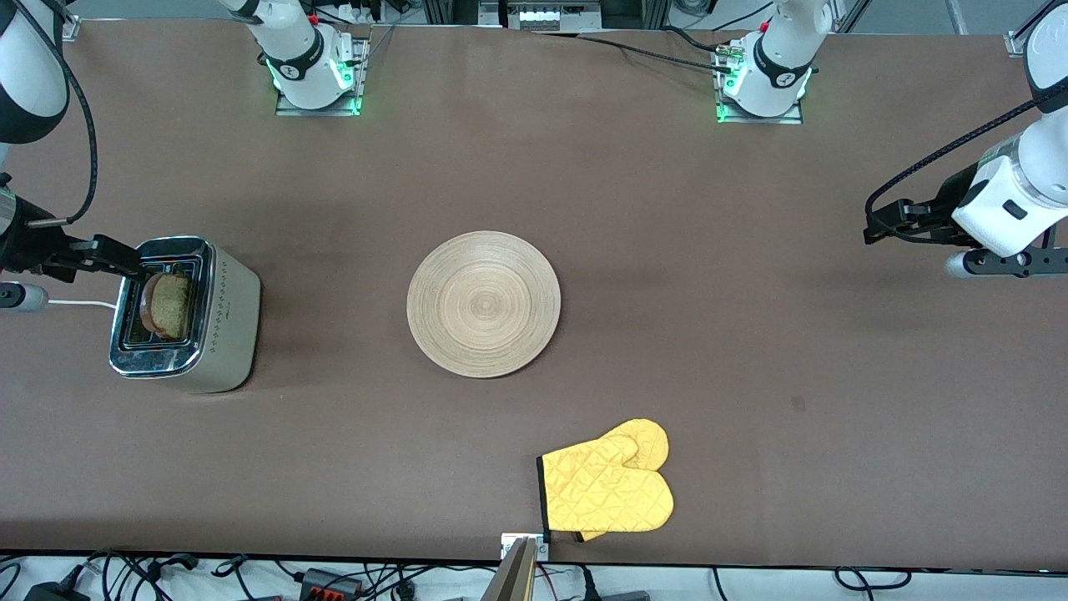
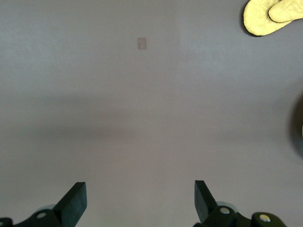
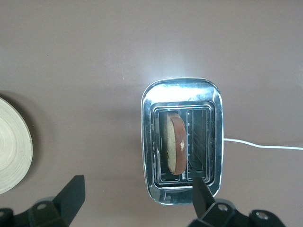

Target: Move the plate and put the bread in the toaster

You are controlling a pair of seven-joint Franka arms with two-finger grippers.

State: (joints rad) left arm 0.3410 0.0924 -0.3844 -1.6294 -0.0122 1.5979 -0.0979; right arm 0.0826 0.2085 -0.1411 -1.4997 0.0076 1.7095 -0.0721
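Note:
The toaster [image 1: 225,325] stands toward the right arm's end of the table. The bread [image 1: 171,305] stands upright in one of its slots, its upper part sticking out. The wooden plate [image 1: 484,303] lies bare at the table's middle. My right gripper [image 1: 125,259] is open and empty, over the toaster's end that is farther from the front camera. In the right wrist view the right gripper [image 3: 137,184] hangs above the toaster [image 3: 180,90] and the bread [image 3: 176,144], with the plate's [image 3: 12,151] edge beside them. My left gripper [image 1: 880,224] waits open over bare table at the left arm's end; it is also open in the left wrist view [image 2: 139,198].
A pair of yellow oven mitts [image 1: 609,488] lies near the table's front edge, nearer to the front camera than the plate, and shows in the left wrist view [image 2: 272,16]. The toaster's white cord [image 1: 79,303] runs off toward the right arm's end of the table.

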